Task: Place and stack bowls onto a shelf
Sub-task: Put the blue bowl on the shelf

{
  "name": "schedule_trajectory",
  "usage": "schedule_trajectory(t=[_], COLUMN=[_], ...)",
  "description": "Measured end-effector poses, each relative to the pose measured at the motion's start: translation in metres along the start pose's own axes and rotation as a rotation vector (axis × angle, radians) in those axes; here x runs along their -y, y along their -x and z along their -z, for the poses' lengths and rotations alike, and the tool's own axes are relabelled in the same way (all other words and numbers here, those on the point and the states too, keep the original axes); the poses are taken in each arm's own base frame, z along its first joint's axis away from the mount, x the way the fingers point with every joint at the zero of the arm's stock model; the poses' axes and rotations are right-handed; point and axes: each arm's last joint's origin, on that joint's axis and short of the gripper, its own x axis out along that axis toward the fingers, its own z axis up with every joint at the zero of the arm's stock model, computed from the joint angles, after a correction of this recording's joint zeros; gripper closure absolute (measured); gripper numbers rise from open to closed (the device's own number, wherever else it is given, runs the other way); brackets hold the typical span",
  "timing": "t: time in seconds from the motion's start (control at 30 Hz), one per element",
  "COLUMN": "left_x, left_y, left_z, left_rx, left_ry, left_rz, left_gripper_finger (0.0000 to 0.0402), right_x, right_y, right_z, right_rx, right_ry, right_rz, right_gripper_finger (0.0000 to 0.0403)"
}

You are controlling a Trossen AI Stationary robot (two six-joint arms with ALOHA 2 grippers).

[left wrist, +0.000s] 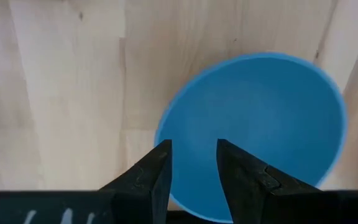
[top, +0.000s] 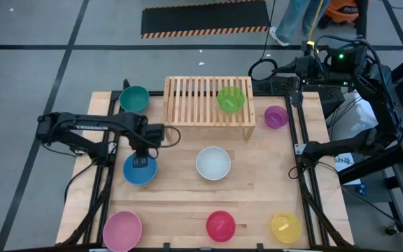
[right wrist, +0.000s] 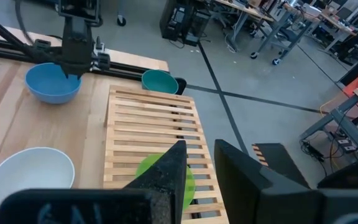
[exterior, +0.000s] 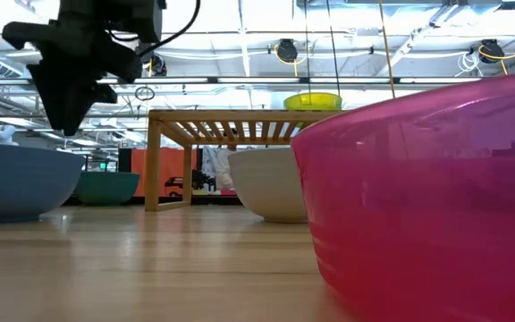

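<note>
My left gripper point(left wrist: 191, 149) stands open and points down just above the blue bowl point(top: 140, 169), over the part of its rim nearest the table's far edge, clear of it in the low view point(exterior: 65, 125). The blue bowl sits upright on the table's left side. A green bowl point(top: 230, 99) sits on the slatted wooden shelf point(top: 194, 105) at its right end. My right gripper point(right wrist: 201, 155) waits open and raised beyond the shelf's far right corner, with nothing between its fingers.
More bowls stand on the table: teal point(top: 134, 99) left of the shelf, purple point(top: 276, 116) right of it, white point(top: 213, 162) in the middle, and pink point(top: 122, 229), red point(top: 220, 225) and yellow point(top: 285, 227) along the near edge. A person's legs point(top: 292, 21) show beyond the table.
</note>
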Motion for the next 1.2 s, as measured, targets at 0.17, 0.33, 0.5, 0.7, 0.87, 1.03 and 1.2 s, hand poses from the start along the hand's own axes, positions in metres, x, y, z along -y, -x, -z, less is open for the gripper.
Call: schedule_trajectory(t=[0.17,0.33,0.5,0.7,0.87,1.03,1.2], left_x=[-0.001,-0.002,-0.002,-0.004,-0.006,-0.006,-0.007], left_y=[-0.008,-0.014,-0.022,-0.034,-0.043,-0.046,-0.044], left_z=[-0.010,-0.016,-0.020,-0.028,-0.035,-0.038,-0.035], left_rx=[0.003,-0.010,-0.045,-0.090,-0.107,-0.107,-0.118], left_ry=[-0.121,-0.214,-0.269,-0.337,-0.350,-0.364,-0.364], left_rz=[-0.006,-0.005,0.034,0.039,0.025,0.021,-0.017], left_gripper_finger=[0.0270,0.0270,0.0270,0.0270,0.0270,0.0270,0.0270], right_x=[0.000,0.000,0.000,0.000,0.000,0.000,0.000], right_y=[0.000,0.000,0.000,0.000,0.000,0.000,0.000], right_z=[0.000,0.000,0.000,0.000,0.000,0.000,0.000], right_rx=[0.001,0.001,0.001,0.000,0.000,0.000,0.000], right_ry=[0.000,0.001,0.001,0.021,0.021,0.022,0.026], right_rz=[0.000,0.000,0.000,0.000,0.000,0.000,0.000], right_gripper_finger=[0.0326,0.0326,0.0326,0.0326,0.0326,0.0326,0.0326])
